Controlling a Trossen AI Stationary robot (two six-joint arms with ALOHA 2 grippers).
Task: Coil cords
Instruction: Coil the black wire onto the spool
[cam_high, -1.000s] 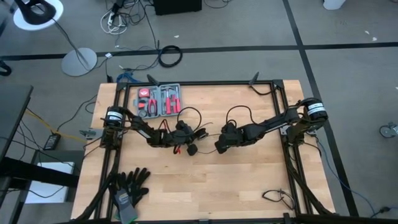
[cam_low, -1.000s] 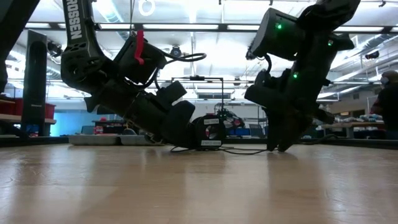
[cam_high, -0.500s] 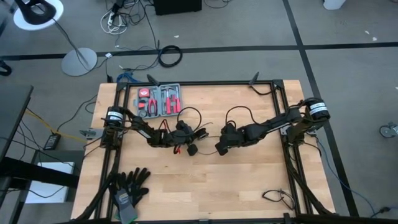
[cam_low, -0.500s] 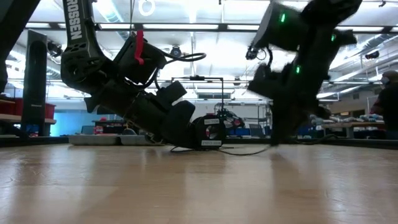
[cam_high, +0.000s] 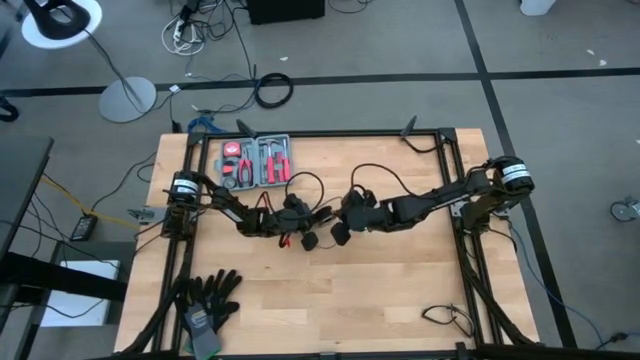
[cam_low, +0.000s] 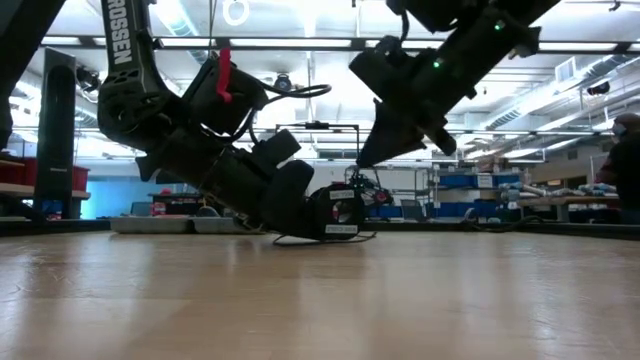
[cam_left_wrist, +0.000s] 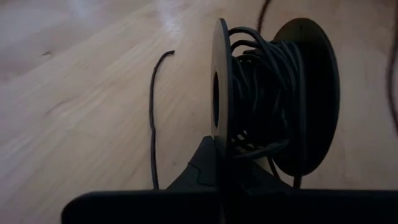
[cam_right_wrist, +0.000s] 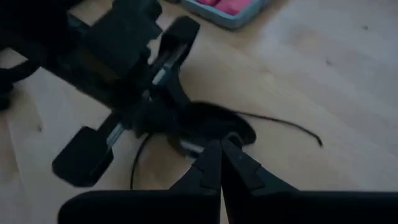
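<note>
Near the middle of the tabletop (cam_high: 400, 290) the left hand (cam_high: 308, 237) lies low, clenched on a black spool (cam_left_wrist: 273, 106) wound with the thin black cord (cam_left_wrist: 264, 93); a loose tail of that cord (cam_left_wrist: 153, 118) trails over the wood beside it; in the low view the spool (cam_low: 338, 212) rests touching the surface. The right hand (cam_high: 340, 233) hangs just beside it, raised clear of the wood, its fingers (cam_right_wrist: 208, 168) pressed together on nothing visible. A grey tool case (cam_high: 256, 162) sits behind; black gloves (cam_high: 205, 300) lie at the front left corner.

tool case (cam_high: 256, 162) at table's (cam_high: 400, 300) far edge, gloves (cam_high: 205, 300) near-left corner, spool (cam_high: 310, 241) mid-table
</note>
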